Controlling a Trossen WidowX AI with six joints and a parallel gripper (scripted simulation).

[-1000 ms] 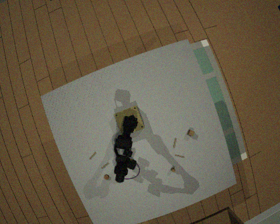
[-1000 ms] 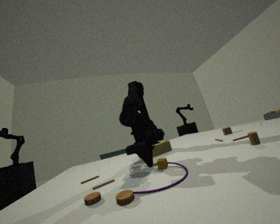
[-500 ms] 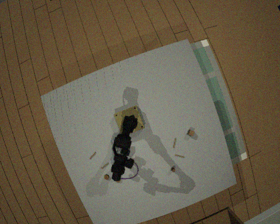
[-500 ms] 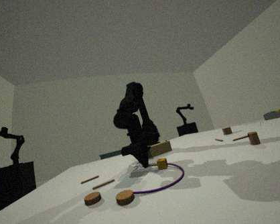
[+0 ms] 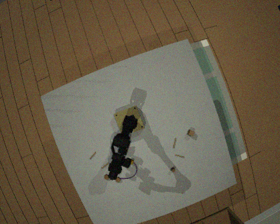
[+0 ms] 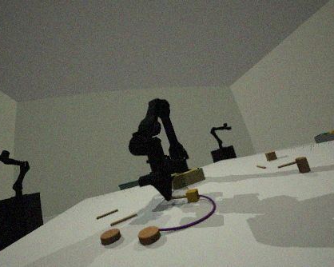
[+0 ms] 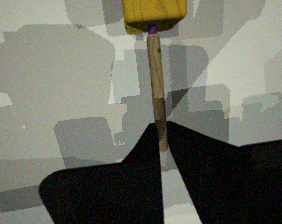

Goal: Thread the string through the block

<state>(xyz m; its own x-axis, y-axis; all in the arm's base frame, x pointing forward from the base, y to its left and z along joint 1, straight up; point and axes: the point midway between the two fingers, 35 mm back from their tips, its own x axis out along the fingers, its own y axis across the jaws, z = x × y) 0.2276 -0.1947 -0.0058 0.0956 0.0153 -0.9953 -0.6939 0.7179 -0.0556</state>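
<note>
End effector point(image 7: 162, 131) clamped on stick point(image 7: 156, 75), yellow block point(image 7: 153, 14) at its tip, loose sticks point(image 6: 123, 219) nearby

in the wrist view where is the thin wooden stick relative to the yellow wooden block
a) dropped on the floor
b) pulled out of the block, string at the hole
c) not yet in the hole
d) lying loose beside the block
b: the thin wooden stick is pinched in the black gripper and stands out of the yellow wooden block, with purple string showing at the hole.
</note>
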